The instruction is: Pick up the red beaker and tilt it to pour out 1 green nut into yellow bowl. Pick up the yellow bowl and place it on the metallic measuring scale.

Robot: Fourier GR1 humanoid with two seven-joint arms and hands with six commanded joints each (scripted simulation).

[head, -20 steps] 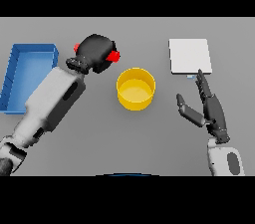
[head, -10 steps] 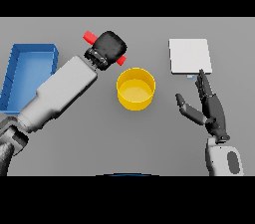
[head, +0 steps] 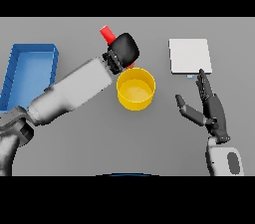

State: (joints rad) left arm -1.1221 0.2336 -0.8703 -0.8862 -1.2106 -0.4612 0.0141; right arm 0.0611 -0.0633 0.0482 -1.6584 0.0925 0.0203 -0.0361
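Left hand [head: 123, 49] clasped tilted red plastic beaker [head: 106, 33] behind round yellow bowl [head: 135, 88]; right hand [head: 209, 110] open, empty.

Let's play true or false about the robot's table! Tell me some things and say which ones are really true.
1. The left hand is holding the red beaker. True.
2. The yellow bowl sits on the measuring scale. False: it stands on the grey table, left of the scale.
3. The right hand is open and holds nothing. True.
4. The blue tray is on the robot's right side. False: it is at the far left.
5. The beaker is inside the blue tray. False: it is held beside the bowl's far rim.
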